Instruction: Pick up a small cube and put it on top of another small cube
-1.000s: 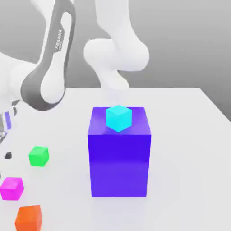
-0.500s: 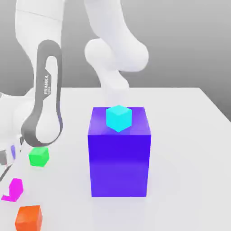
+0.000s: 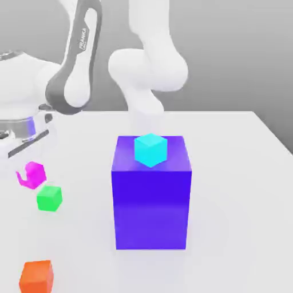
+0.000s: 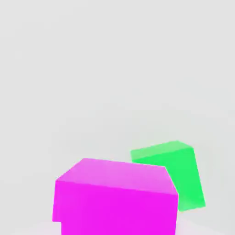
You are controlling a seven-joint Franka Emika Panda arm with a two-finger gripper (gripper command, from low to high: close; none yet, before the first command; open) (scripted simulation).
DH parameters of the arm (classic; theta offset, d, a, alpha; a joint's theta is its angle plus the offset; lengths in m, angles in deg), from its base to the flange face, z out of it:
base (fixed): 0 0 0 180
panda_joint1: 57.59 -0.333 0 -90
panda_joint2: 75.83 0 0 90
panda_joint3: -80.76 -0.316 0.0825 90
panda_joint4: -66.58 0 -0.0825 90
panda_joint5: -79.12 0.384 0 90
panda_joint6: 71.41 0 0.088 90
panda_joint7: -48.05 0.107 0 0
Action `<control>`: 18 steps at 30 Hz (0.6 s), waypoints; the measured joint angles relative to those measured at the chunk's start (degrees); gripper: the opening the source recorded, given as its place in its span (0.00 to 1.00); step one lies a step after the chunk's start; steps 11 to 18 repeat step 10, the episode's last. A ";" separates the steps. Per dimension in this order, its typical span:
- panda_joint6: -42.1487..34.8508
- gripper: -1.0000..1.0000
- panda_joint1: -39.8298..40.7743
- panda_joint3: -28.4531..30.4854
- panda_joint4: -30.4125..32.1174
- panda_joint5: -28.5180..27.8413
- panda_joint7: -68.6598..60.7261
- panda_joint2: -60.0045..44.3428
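Note:
The small cube (image 3: 32,174), bright magenta, hangs off the table at the exterior view's left, just under my hand, and part of its near face is covered. My gripper (image 3: 28,167) is shut on it. In the hand view the magenta small cube (image 4: 114,197) sits close in front, with a green cube (image 4: 172,174) on the table beyond it. That green cube (image 3: 49,198) lies just below and to the right of the held one in the exterior view. An orange cube (image 3: 36,276) rests near the front left corner.
A tall blue block (image 3: 151,200) stands mid-table with a cyan cube (image 3: 150,150) on its top face. The arm's white links rise behind the block. The white table (image 3: 240,189) stretches out to the exterior view's right.
The magenta cube sat on the table a second ago. My gripper closed on it, and the hand has since risen with the cube, now above the green one.

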 joint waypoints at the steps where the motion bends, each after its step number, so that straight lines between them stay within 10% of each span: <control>1: 1.14 0.00 0.27 0.10 0.68 -0.14 0.49 -0.45; 7: 12.24 0.00 -0.71 -0.94 0.89 8.71 -5.28 -11.68; 8: 13.47 1.00 -0.52 -1.64 0.82 10.33 -6.42 -13.03; 18: 13.47 1.00 -0.53 -1.65 0.82 10.33 -6.42 -13.03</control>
